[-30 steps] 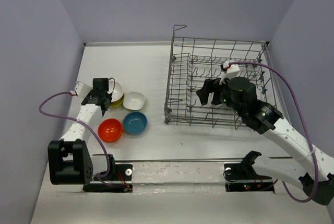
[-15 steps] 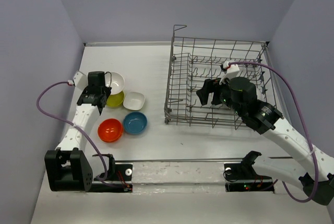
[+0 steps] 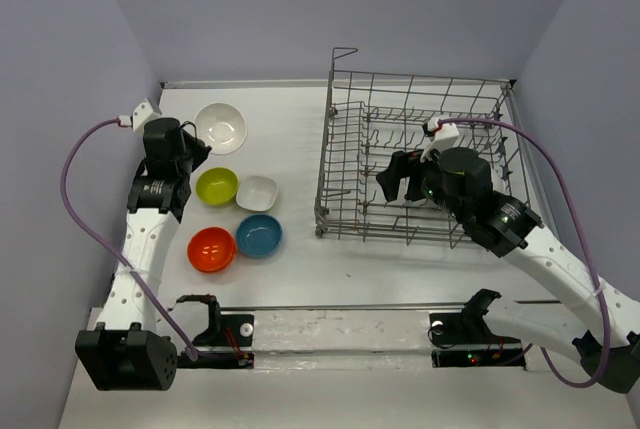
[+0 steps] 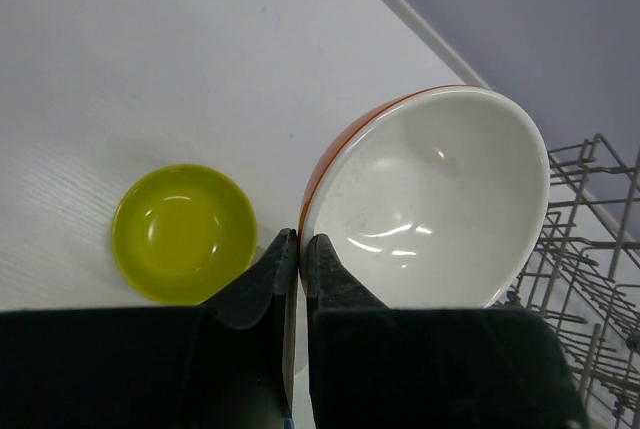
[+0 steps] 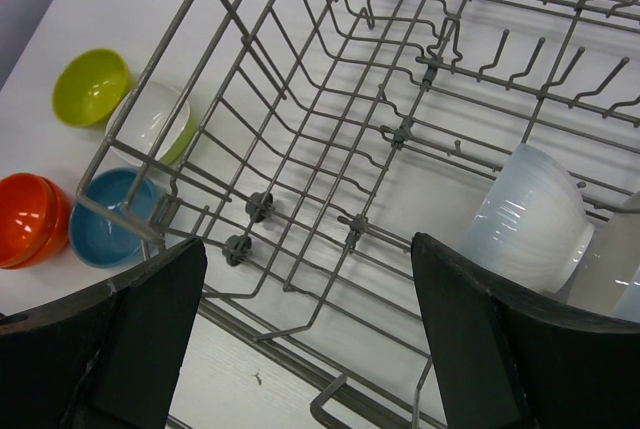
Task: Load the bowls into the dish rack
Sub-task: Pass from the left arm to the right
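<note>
The left gripper [image 4: 300, 249] is pinched tight on a white bowl's [image 4: 430, 199] rim. The right gripper [image 5: 305, 294] gapes empty over the rack [image 5: 300, 149], where a ribbed bowl [image 5: 530, 214] lies tipped.

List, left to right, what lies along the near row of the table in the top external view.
orange-red bowl → blue bowl → dish rack

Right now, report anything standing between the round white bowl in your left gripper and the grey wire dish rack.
Nothing visible: bare table lies between the round white bowl and the grey wire dish rack.
</note>
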Motion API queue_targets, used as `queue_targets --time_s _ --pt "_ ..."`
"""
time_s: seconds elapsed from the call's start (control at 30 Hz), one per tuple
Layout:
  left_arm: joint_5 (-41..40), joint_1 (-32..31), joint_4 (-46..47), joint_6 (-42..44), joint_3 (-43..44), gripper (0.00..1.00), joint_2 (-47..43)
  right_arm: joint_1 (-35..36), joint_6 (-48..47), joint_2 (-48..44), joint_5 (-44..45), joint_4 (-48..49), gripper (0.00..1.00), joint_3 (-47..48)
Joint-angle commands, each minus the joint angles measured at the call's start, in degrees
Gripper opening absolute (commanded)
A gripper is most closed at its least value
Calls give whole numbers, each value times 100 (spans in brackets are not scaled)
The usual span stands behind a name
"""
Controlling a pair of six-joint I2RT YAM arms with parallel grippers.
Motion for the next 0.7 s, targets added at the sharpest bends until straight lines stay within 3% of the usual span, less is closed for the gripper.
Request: queue_targets --time_s 0.0,0.27,0.67 --pt "729 16 400 535 519 0 -220 41 81 -95 105 293 89 155" --pt "1837 -107 410 992 1432 0 104 41 178 -96 219 276 89 585" --pt "1960 -924 23 1449 2628 0 588 41 274 124 316 -14 89 1447"
